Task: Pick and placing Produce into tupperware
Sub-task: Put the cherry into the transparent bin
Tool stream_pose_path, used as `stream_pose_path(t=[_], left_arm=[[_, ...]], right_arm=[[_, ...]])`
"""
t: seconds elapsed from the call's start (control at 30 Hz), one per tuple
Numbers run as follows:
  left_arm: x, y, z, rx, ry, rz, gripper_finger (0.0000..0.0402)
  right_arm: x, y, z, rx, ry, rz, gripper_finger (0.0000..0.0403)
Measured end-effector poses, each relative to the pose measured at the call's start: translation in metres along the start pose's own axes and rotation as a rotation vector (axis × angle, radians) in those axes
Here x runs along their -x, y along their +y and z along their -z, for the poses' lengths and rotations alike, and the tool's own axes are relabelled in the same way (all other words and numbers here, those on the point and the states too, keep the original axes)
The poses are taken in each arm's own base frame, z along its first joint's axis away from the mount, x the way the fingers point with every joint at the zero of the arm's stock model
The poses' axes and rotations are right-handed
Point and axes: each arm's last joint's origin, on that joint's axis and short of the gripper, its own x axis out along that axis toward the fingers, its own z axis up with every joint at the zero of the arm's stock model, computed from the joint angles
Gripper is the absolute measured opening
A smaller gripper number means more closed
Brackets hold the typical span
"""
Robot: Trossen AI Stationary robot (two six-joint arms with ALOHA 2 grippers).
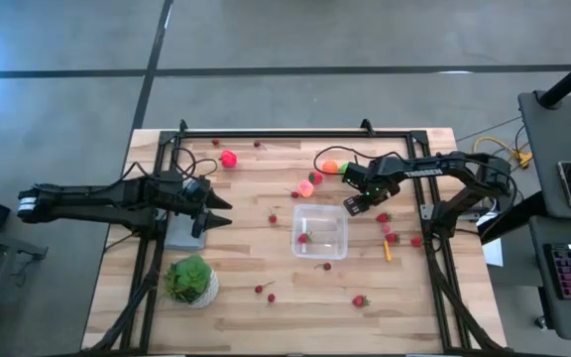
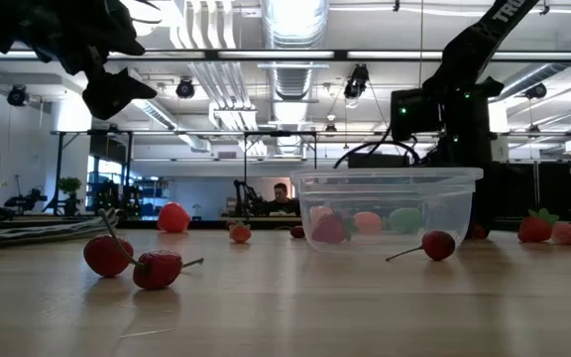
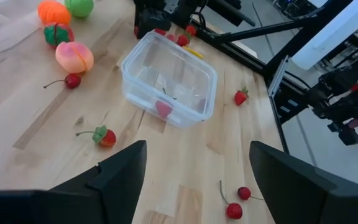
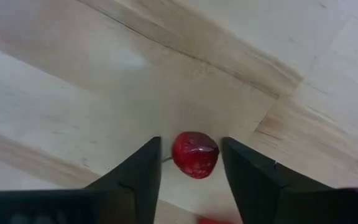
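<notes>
The right tool (image 4: 190, 163) was down at the surface (image 1: 266, 317) just beside the box (image 1: 320, 230), on that box's right side in the high view. Its fingers (image 4: 132, 171) stood apart, with a berry (image 4: 195, 154) between them. The berry lay on the wood and neither finger appeared to touch it yet. A thin stem seemed to run off one side of it.

The box sat near the middle of the surface, open at the top. It held one red piece (image 3: 163, 109), and the low view showed other pieces only through its clear wall, so I could not tell whether those were inside or behind.

More produce lay loose: a peach (image 3: 74, 56), an orange lump (image 3: 53, 11) and a green one (image 3: 79, 5) close together beyond the box, a strawberry (image 3: 240, 96) well apart from it, and paired cherries (image 2: 132, 260) near the front edge.

The left tool (image 3: 197, 171) hovered above the surface with its fingers wide apart, holding nothing, near a grey slab (image 1: 180, 234).

The berry looked small, smooth and glossy, so probably light and hard, and likely to roll or squirt out if pinched off-centre. The best hold would be across its widest part, fingers square to it, not on the stem. Closing gently should be enough; the box is light too and might slide if bumped.
</notes>
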Motion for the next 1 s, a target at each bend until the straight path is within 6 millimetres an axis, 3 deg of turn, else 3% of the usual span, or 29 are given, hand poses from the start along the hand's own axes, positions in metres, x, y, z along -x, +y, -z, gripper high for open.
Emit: stream_pose_path(t=[0.27,0.53,0.73,1.0], left_arm=[[-0.004,0.001,0.001,0.004,0.021,-0.01,0.027],[-0.006,0.002,0.001,0.006,0.029,-0.014,0.027],[-0.005,0.002,0.001,0.005,0.027,-0.013,0.027],[-0.005,0.002,0.001,0.005,0.029,-0.014,0.027]], right_arm=[[0.0,0.001,0.001,-0.012,0.0,0.0,0.0095],[0.017,0.001,0.006,-0.005,-0.018,-0.095,0.0072],[0.051,0.016,0.02,0.123,-0.075,-0.266,0.0077],[0.107,0.054,0.044,0.327,-0.271,-0.516,0.008]])
